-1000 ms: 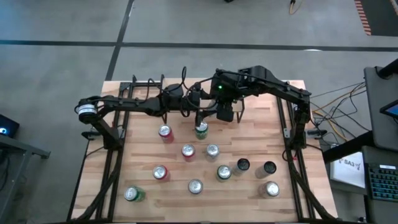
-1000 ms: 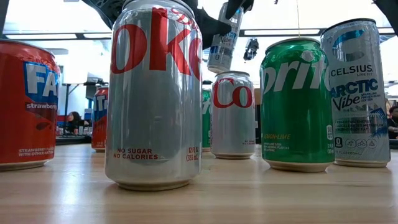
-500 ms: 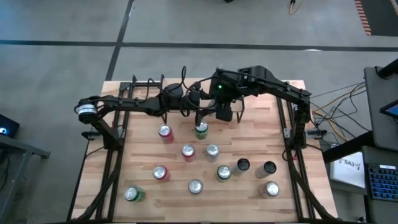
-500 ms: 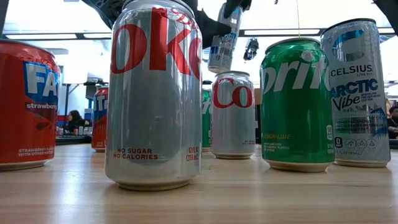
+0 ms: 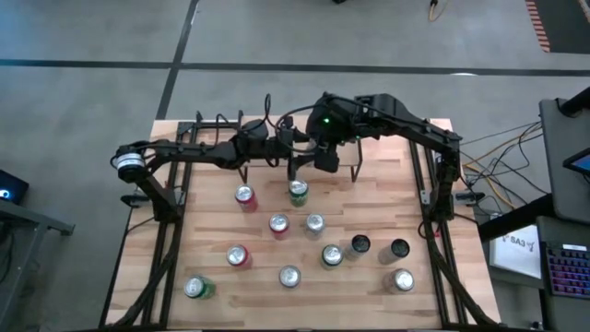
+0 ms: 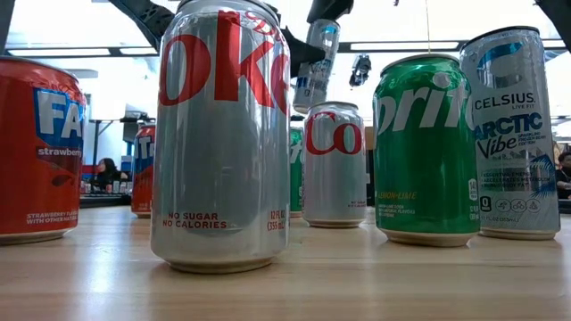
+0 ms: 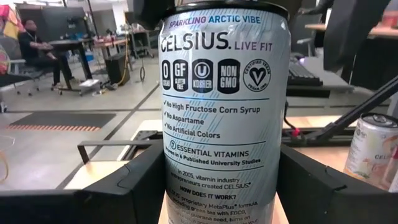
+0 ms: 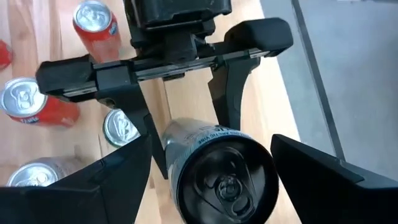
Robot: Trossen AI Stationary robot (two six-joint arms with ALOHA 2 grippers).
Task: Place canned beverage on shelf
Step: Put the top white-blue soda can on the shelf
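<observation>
Two grippers: both meet in the air over the far middle of the table.
Left gripper (image 7: 224, 190): closed on the Celsius can (image 7: 224, 106); a dark finger (image 7: 134, 180) lies flush on each side of the can's lower body.
Left gripper, seen from the right wrist: its fingers (image 8: 231, 102) straddle the can body well below the lid.
Right gripper (image 8: 211, 186): directly over the can's lid (image 8: 225, 182), looking along the can's axis; it does not grip the can.
Can attitude: off the table and tilted in the low view, its top under a dark gripper part.
Can position relative to the end effectors: between the left gripper's fingers, with its top end toward the right gripper.
Shelf (image 5: 346, 159): under the two arms at the far middle, mostly hidden; whether the can is over its board cannot be told.
Nearest cans on the table: a green can (image 5: 298, 192) just in front of the grippers, a red can (image 5: 244, 195) to its left.
Foreground, low view: a Diet Coke can (image 6: 223, 134) and a Sprite can (image 6: 426, 147), both upright.
</observation>
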